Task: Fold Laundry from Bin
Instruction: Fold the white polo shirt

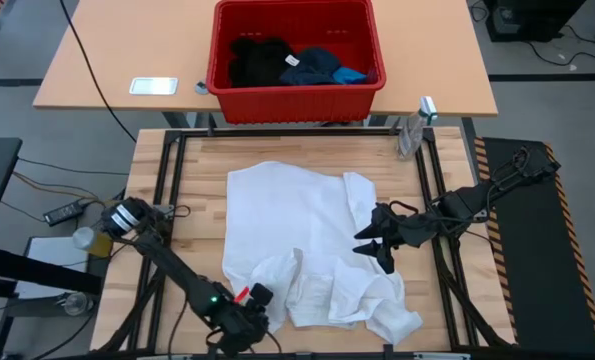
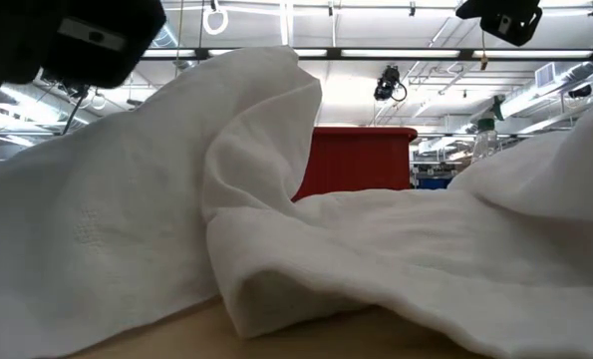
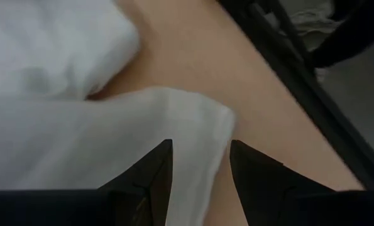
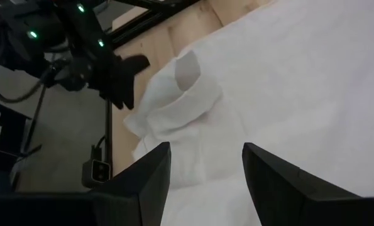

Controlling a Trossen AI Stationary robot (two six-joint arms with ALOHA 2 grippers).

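Bright even overhead light, soft shadows, low view blurred close up

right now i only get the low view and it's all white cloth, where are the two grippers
observer: the left gripper is at the white garment, by its near corner on the left arm's side. The right gripper is over its right edge.
operator: anything left in the bin
observer: yes, the red bin holds a black garment, a navy garment and a blue garment.
operator: is the right one holding cloth
observer: no, its fingers stand open above the cloth with nothing between them.
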